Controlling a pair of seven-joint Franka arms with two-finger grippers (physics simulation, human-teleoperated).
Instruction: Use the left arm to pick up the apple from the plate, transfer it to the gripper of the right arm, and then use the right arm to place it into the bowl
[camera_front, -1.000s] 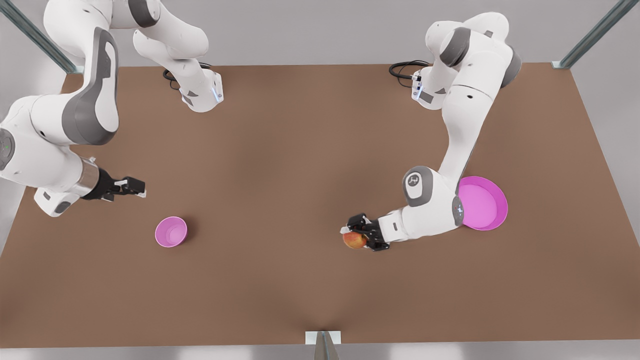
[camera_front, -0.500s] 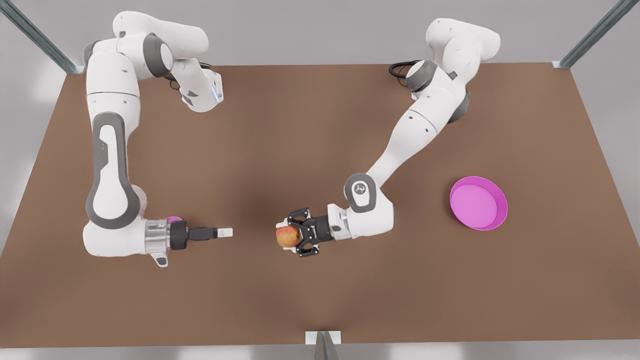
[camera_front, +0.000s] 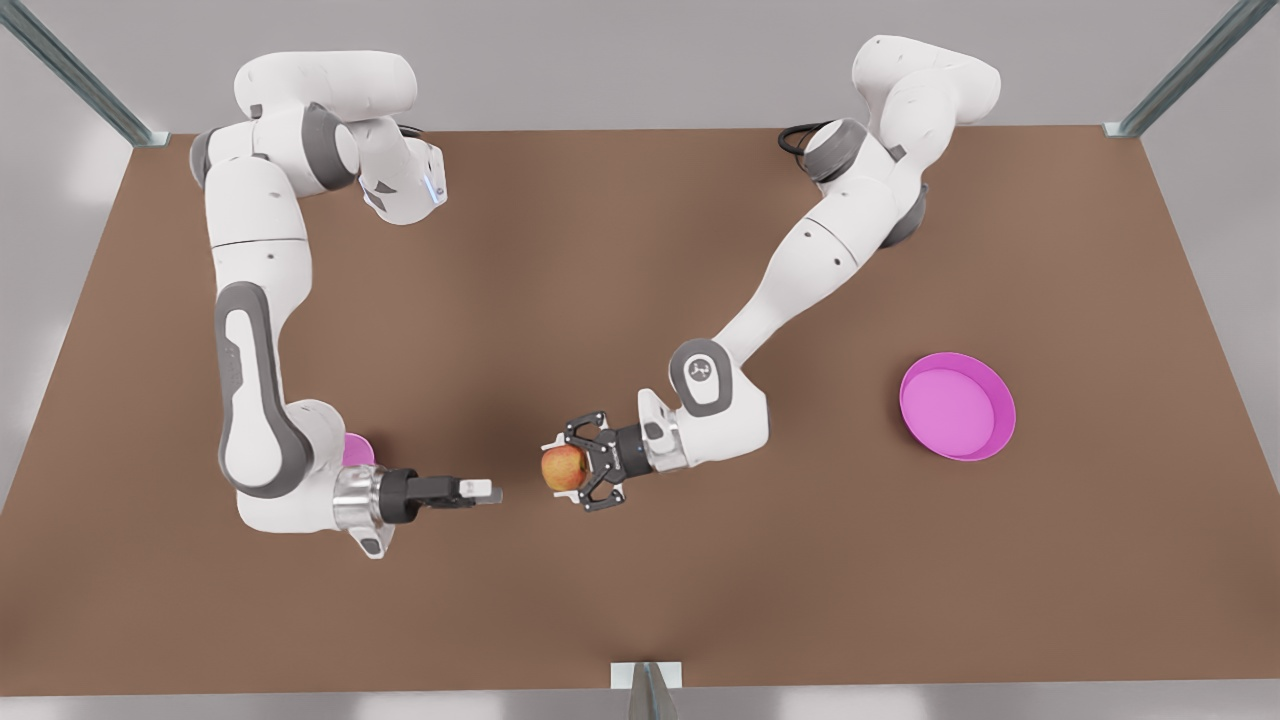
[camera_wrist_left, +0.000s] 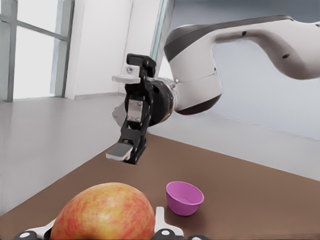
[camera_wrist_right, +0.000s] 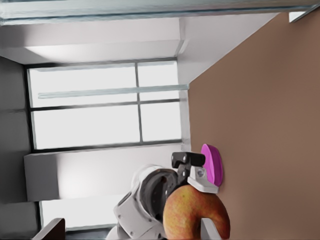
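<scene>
On the brown table (camera_front: 640, 250), the pink plate (camera_front: 957, 405) lies bare at the front view's right, while the pink bowl (camera_front: 355, 450) at its left is mostly hidden behind the right arm; the left wrist view shows it whole and upright. The left tool (camera_front: 567, 470) grips the apple (camera_front: 563, 467) above the table's middle. The right tool (camera_front: 487, 491) faces it just apart, and the right wrist view shows its fingers spread wide.

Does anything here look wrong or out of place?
Nothing stands out. The left gripper holds the apple in mid-air, facing the right gripper. The plate and bowl sit upright on the table; nothing is spilled or damaged.
</scene>
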